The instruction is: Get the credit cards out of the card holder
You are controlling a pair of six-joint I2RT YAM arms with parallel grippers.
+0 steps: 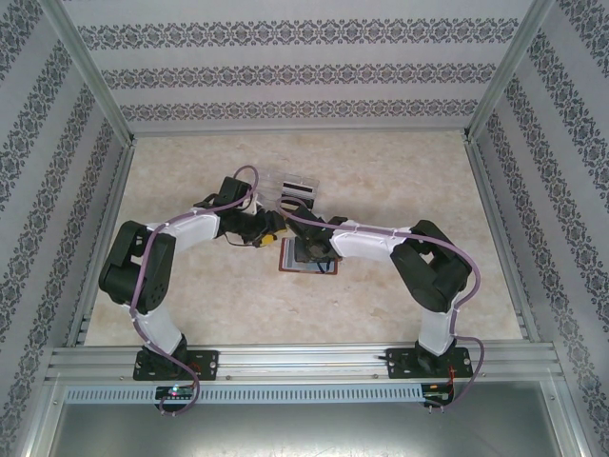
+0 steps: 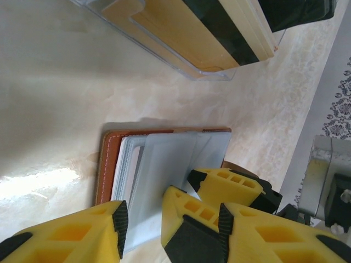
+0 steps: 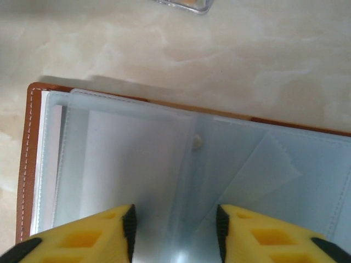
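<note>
The brown card holder point(image 1: 306, 263) lies open on the table between both arms, its clear plastic sleeves point(image 3: 137, 159) fanned up. My right gripper point(image 3: 175, 233) stands open right over them, a raised sleeve fold between its fingers. My left gripper point(image 2: 173, 224) is open too, low at the holder's edge point(image 2: 107, 164). A sleeve point(image 2: 164, 159) and one yellow finger point(image 2: 230, 183) of the right gripper show through its gap. Tan credit cards with black stripes point(image 2: 181, 27) lie in a clear tray. I cannot tell whether any card is in the sleeves.
The clear tray point(image 1: 293, 181) sits just behind the holder, close to both grippers point(image 1: 273, 235) point(image 1: 309, 249). Patterned walls and metal frame rails point(image 1: 495, 190) close in the marbled table on three sides. Free room lies to the left, right and front.
</note>
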